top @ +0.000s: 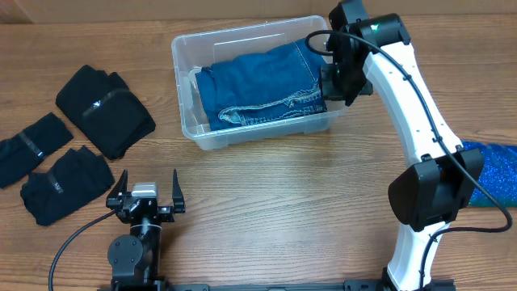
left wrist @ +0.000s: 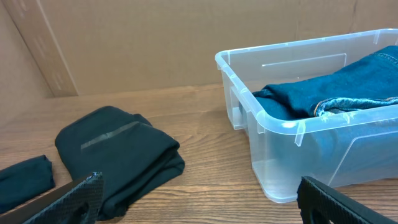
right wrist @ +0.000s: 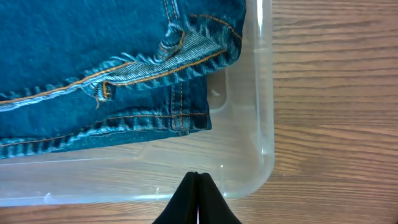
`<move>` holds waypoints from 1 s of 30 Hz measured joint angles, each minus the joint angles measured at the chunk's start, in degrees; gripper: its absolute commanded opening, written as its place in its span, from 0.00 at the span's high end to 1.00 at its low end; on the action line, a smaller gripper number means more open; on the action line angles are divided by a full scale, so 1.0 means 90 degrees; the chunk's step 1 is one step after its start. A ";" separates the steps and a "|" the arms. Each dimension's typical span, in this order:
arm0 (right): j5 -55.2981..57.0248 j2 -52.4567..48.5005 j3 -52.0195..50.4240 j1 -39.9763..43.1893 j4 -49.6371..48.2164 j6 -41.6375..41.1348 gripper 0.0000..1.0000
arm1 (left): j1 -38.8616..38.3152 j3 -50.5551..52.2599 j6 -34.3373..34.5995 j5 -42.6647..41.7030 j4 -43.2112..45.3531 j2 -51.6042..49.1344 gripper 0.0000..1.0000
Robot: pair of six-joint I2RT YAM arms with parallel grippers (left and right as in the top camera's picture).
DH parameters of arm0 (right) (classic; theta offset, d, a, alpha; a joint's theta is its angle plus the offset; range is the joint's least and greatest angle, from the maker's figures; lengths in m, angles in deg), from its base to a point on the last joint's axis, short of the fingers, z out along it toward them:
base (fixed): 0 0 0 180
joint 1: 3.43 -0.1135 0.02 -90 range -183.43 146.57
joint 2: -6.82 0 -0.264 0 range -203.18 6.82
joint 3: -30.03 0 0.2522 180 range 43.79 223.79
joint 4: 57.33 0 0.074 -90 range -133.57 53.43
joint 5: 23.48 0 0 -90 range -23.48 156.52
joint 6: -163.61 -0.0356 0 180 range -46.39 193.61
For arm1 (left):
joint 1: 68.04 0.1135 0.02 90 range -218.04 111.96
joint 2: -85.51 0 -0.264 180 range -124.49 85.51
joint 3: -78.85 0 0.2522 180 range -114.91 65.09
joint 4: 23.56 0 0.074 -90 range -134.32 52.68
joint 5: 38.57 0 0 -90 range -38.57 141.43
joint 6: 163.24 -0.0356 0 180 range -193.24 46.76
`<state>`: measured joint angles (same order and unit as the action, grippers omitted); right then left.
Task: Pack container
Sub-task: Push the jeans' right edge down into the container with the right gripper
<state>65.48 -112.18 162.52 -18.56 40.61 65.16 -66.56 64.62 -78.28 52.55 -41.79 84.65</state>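
The clear plastic container (top: pixel 187 121) stands at the table's back middle, with folded blue jeans (top: pixel 262 85) inside. It also shows in the left wrist view (left wrist: pixel 273 168) and the right wrist view (right wrist: pixel 264 93), as do the jeans (left wrist: pixel 323 93) (right wrist: pixel 93 68). My right gripper (top: pixel 338 81) hangs above the container's right end; its fingers (right wrist: pixel 196 177) are shut and empty. My left gripper (top: pixel 147 194) is held above the table at the front left, open and empty (left wrist: pixel 199 199). Three folded black garments lie at the left: a large one (top: pixel 105 109) (left wrist: pixel 118 149) and two smaller ones (top: pixel 32 145) (top: pixel 65 184).
A blue sparkly item (top: pixel 493 174) lies at the table's right edge behind my right arm. A cardboard wall (left wrist: pixel 155 43) stands behind the table in the left wrist view.
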 measured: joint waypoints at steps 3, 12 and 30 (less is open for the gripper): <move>0.0002 0.0000 -0.0194 -0.0002 -0.0155 0.0019 0.96 | 0.0000 0.0000 0.0000 0.0002 0.0000 0.0000 0.00; 0.0005 -0.0005 -0.0835 0.0000 -0.0437 0.0075 0.96 | 0.0000 0.0000 0.0000 0.0000 0.0000 0.0000 0.00; -0.0092 -0.0005 -0.0920 -0.0002 0.0614 0.0078 0.96 | 0.0000 0.0000 0.0000 0.0000 0.0000 0.0000 0.00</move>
<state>64.65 -112.22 154.24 -18.59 46.14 65.86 -66.56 64.62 -78.28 52.55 -41.79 84.65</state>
